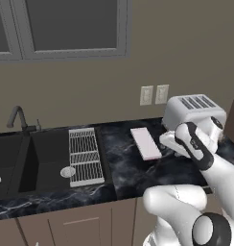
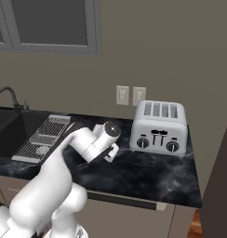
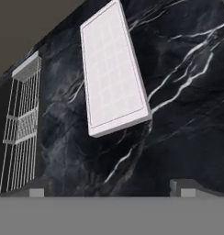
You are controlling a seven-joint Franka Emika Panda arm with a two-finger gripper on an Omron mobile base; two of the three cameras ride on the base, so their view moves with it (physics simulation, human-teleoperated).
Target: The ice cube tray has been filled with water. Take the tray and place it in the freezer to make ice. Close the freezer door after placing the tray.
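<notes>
Black marbled counter (image 1: 138, 168) under a beige wall; sink (image 1: 23, 163) with wire rack (image 1: 85, 156) at 9 o'clock, toaster (image 2: 159, 128) at 3. Ice cube tray (image 3: 114, 73) is seen flat on the counter beside the rack. Gripper (image 3: 111, 190) is spread wide, nothing held. Toaster knobs are seen in the right base view

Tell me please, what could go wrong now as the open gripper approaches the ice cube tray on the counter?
1. The ice cube tray lies at an angle to the open gripper, so the fingers may close on a corner.
2. Tilting it could spill the water.
3. The wire rack and toaster stand close on either side.
</notes>
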